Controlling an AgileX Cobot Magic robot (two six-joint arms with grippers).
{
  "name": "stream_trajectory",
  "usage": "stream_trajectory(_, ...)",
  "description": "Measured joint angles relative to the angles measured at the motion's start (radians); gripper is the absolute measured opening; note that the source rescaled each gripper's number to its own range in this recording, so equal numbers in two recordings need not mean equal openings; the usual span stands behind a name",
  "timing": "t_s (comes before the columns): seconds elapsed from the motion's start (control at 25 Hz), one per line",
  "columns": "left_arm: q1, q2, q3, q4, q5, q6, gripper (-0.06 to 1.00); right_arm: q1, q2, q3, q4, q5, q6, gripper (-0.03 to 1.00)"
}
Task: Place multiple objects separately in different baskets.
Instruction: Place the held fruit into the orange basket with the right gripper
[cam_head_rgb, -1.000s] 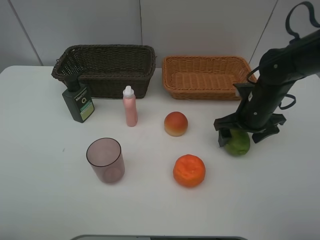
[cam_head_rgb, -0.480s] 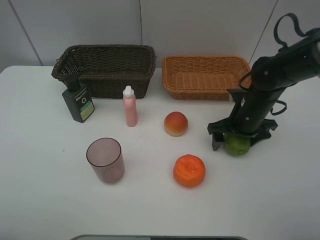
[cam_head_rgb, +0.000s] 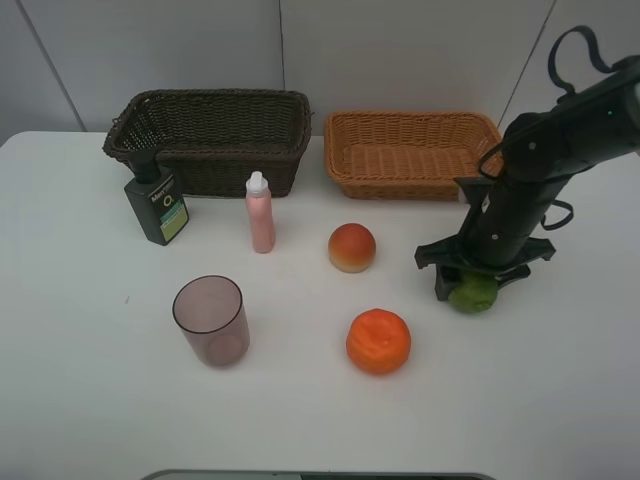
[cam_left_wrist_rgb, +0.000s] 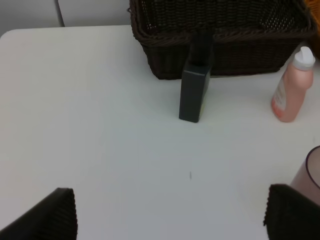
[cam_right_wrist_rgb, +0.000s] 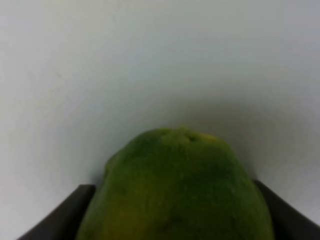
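White table (cam_head_rgb: 100, 390), right end effector (cam_head_rgb: 473, 282) tight around green fruit (cam_head_rgb: 472, 298), left end effector (cam_left_wrist_rgb: 170, 215) spread, pump bottle (cam_head_rgb: 157, 208) label illegible.

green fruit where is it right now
In the exterior high view the green fruit sits at the right of the table, gripped by the right pincer, in front of the tan basket, right of the peach.

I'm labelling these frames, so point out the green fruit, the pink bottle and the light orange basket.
green fruit (cam_right_wrist_rgb: 175, 190), right wrist view, middle of its skin
pink bottle (cam_head_rgb: 260, 222), exterior high view, its pink body
light orange basket (cam_head_rgb: 410, 116), exterior high view, its far rim
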Motion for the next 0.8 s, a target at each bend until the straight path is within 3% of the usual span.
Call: stream_trajectory(0.8,0.0,0.0,0.0,0.0,0.0,0.0,0.96,0.0,0.0,0.0,0.0,0.0,0.0,0.0)
